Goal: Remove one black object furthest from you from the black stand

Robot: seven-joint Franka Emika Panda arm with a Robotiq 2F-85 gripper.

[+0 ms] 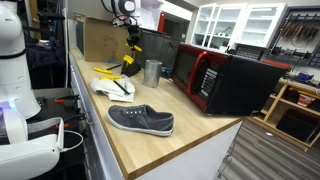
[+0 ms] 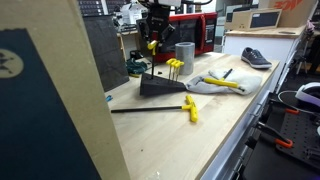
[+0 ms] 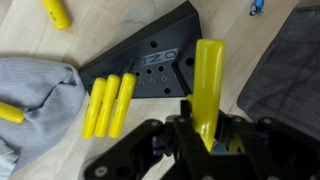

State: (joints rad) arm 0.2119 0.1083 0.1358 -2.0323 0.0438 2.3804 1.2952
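A black wedge-shaped stand (image 3: 150, 62) lies on the wooden counter; it also shows in an exterior view (image 2: 160, 86). Three yellow-handled tools (image 3: 108, 105) sit side by side in it, also visible in an exterior view (image 2: 175, 66). My gripper (image 3: 207, 140) is shut on the handle of another yellow-handled tool (image 3: 208, 80), held well above the stand's wide end. Its black shaft reaches down to the stand. In both exterior views the gripper (image 2: 153, 44) (image 1: 130, 47) hangs over the stand with the yellow handle in it.
A grey cloth (image 2: 207, 86) with a yellow tool (image 2: 226, 82) lies beside the stand. A long black-shafted tool (image 2: 150, 109) lies in front. A metal cup (image 1: 152, 71), a red-fronted microwave (image 1: 225, 80), a grey shoe (image 1: 140, 119) and a cardboard box (image 1: 100, 38) share the counter.
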